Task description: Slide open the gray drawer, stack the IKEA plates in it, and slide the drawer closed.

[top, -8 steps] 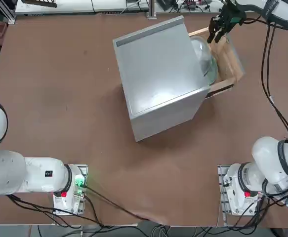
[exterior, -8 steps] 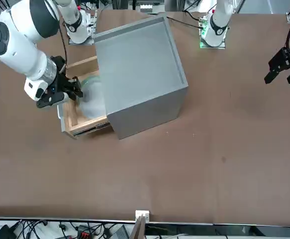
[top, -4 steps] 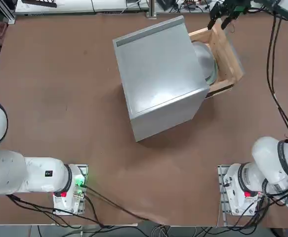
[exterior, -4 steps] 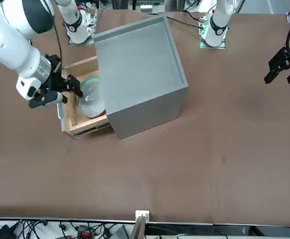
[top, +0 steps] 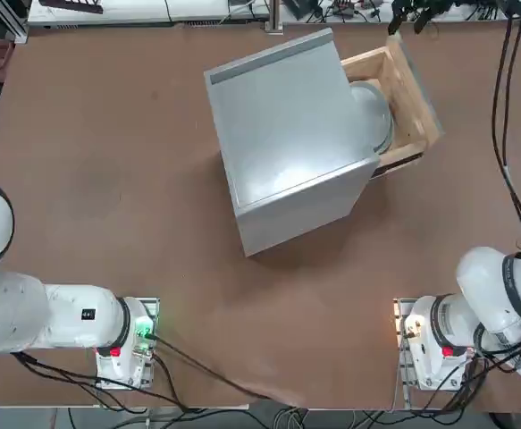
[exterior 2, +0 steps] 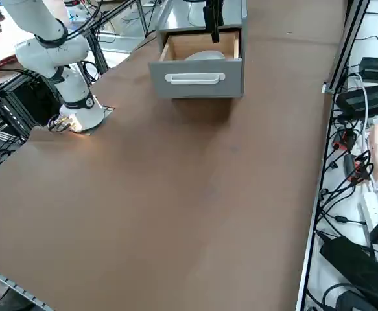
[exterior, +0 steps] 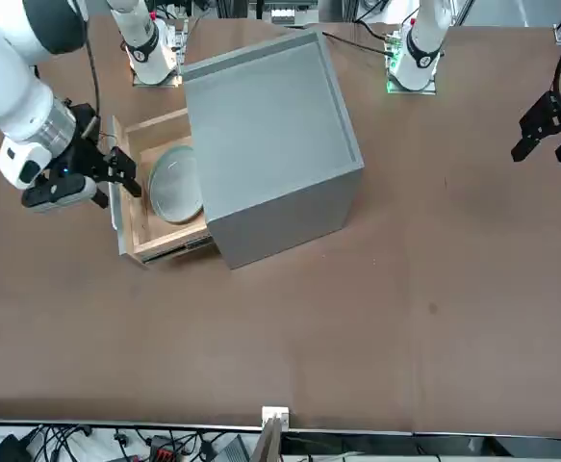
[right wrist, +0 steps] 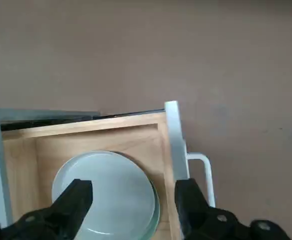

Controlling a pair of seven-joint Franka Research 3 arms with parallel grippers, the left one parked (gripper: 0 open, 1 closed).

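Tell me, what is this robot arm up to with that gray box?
The robot's right gripper hangs open and empty just above the gray drawer, which is pulled out of the gray cabinet. The IKEA plates lie stacked inside the drawer, a white one on top with a mint green edge showing beneath it. Nothing is held. The plates look put away, and the drawer has yet to be slid closed by its handle.

A brown desk (top: 108, 179) carries everything. A gray box cabinet (top: 282, 134) sits directly on it, turned askew. The arms' bases (top: 439, 344) are mounted at its near edge.
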